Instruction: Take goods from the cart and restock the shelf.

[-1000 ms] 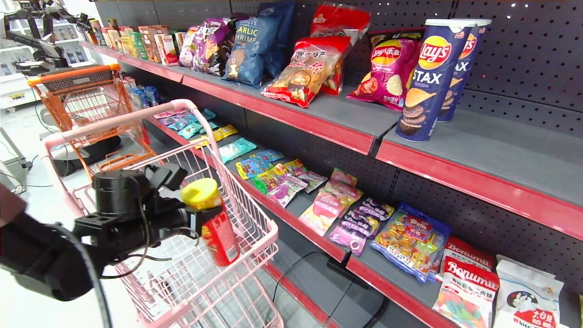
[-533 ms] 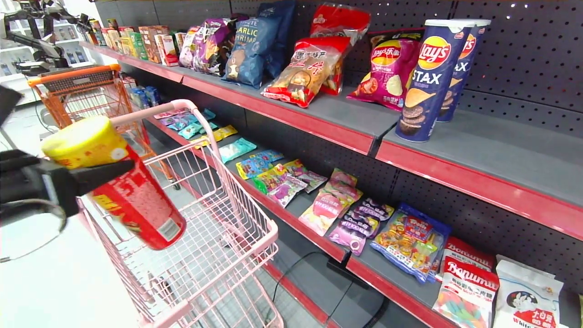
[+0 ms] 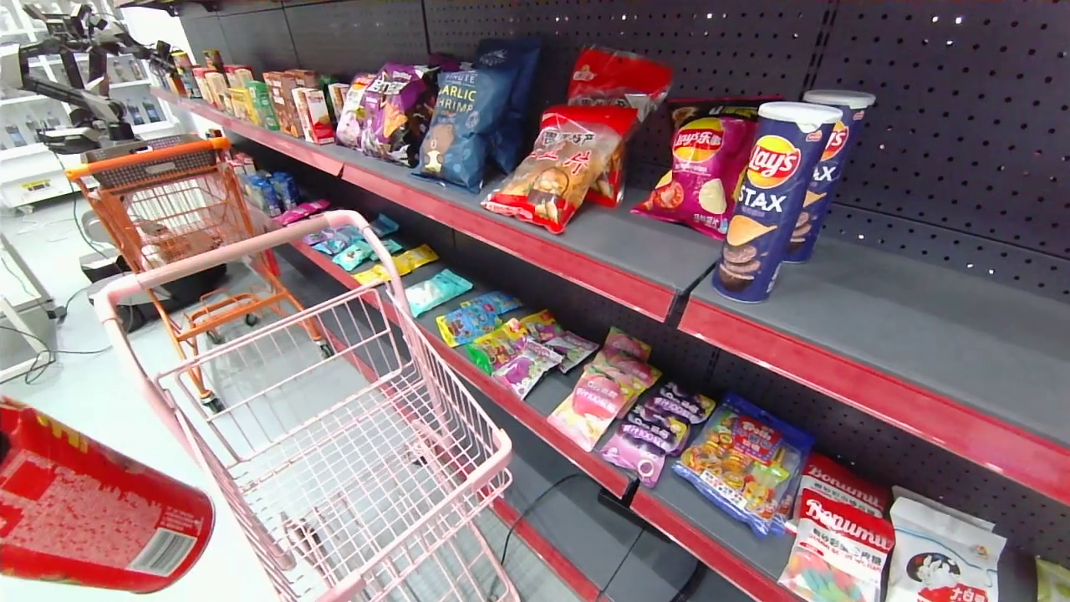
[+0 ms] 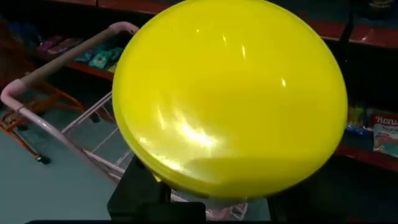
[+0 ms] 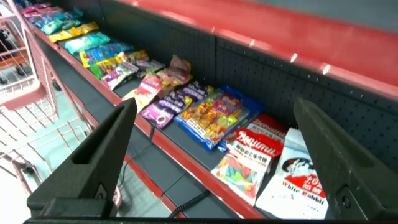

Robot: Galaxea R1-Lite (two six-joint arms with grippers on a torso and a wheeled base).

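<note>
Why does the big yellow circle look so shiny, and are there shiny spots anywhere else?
Left wrist view: the yellow-topped can is close to the camera, and lights bounce off its top as white patches. Head view: bright dots glint on the pegboard. Right wrist view: pale glare streaks the red shelf edge.

1. Cart [image 3: 468, 426] stands left of the upper shelf [image 3: 919, 326] and lower shelf [image 3: 543, 393].
2. Second cart [image 3: 167, 201] behind it.
3. Can [image 3: 84, 518] left of cart (nearest the viewer).
4. Tubes [image 3: 761, 201] on upper shelf, bags [image 3: 560, 163] to their left; packets [image 3: 602, 397] on lower shelf.
</note>
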